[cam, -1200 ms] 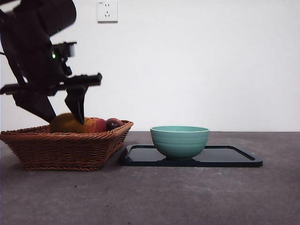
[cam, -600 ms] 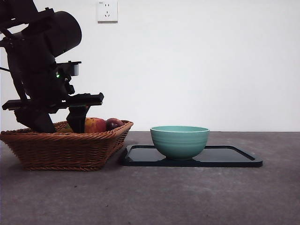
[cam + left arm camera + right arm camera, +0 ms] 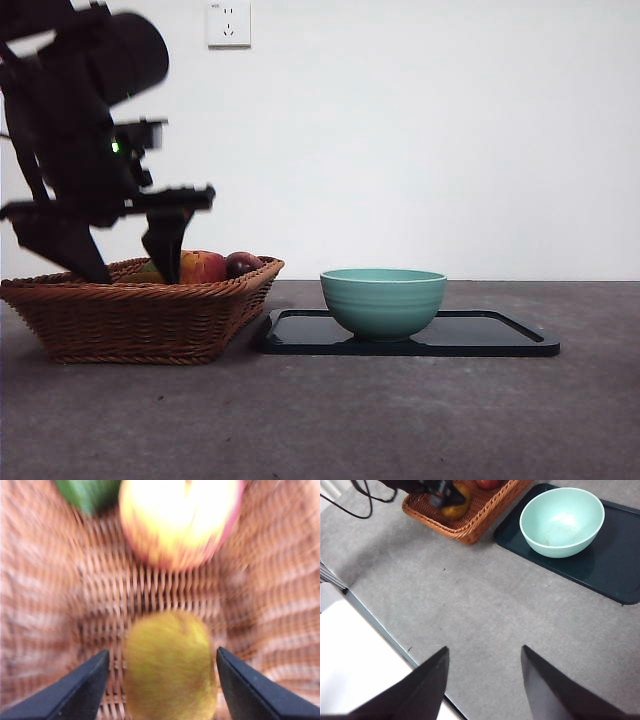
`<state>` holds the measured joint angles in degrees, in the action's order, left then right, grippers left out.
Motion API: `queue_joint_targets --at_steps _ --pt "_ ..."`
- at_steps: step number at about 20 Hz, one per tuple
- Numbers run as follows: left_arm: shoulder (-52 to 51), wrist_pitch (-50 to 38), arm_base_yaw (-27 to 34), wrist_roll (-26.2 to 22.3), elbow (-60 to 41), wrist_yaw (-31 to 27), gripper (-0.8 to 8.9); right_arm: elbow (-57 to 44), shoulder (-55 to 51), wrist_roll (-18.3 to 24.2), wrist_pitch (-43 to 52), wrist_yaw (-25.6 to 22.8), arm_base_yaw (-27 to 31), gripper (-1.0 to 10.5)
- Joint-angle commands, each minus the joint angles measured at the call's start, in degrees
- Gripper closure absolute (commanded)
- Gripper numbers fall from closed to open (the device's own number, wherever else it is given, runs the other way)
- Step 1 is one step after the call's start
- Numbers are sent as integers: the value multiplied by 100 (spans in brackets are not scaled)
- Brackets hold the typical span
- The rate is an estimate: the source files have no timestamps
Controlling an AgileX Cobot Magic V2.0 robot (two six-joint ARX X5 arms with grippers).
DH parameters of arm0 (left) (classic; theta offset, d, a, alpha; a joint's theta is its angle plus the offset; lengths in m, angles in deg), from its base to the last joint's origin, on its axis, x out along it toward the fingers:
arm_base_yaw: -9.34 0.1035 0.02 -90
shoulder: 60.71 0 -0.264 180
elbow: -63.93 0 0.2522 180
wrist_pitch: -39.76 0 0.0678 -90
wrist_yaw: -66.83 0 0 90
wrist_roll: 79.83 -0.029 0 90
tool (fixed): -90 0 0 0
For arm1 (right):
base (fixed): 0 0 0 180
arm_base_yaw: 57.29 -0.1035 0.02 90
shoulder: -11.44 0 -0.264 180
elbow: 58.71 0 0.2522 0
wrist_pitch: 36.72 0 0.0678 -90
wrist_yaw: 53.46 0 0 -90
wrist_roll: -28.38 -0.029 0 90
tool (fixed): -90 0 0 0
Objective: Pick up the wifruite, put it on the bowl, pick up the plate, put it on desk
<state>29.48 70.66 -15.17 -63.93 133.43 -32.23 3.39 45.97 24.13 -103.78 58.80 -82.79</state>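
Note:
The wifruite (image 3: 170,665), a dull brown-green fruit, lies on the floor of the wicker basket (image 3: 130,320). My left gripper (image 3: 162,680) is open, with one jaw on each side of the fruit and a thin gap on at least one side. In the front view the left gripper (image 3: 135,275) reaches down into the basket at the left and hides the fruit. The teal bowl (image 3: 383,300) stands on the dark plate (image 3: 500,335), and both show in the right wrist view as the bowl (image 3: 562,522) and the plate (image 3: 615,570). My right gripper (image 3: 485,680) is open and empty, high above the desk (image 3: 320,420).
A red-yellow apple (image 3: 203,267) and a dark plum (image 3: 242,264) lie in the basket past the left gripper. The apple (image 3: 180,520) and a green item (image 3: 87,492) lie just beyond the wifruite. The plate sits just off the basket's right side. A white wall stands behind.
My left gripper dropped into the basket, then rose slightly. The left wrist view is blurred by motion. Bowl, plate and basket have not moved.

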Motion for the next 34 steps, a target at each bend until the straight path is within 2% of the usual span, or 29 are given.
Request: queue_joint_targets --at_steps 1,4,7,14,21,27,34 --pt "-315 7 -31 -146 120 -17 468 46 17 44 63 -20 -39 717" --pt "-883 234 -33 -188 120 39 469 46 17 44 61 -20 -39 717" --pt "-1517 560 -37 -330 120 533 469 46 17 44 85 -20 -39 717" --pt "-2789 1495 -37 -835 120 2216 469 46 17 42 101 -22 -39 717" --pt "-3471 2430 -37 -1335 120 3814 469 46 17 42 101 -22 -39 717" --pt "-3569 2841 -37 -1508 120 3960 469 46 17 15 94 -20 -39 717" --pt "-3569 2828 -37 -1530 120 3969 469 46 17 -2 94 -20 -39 717"
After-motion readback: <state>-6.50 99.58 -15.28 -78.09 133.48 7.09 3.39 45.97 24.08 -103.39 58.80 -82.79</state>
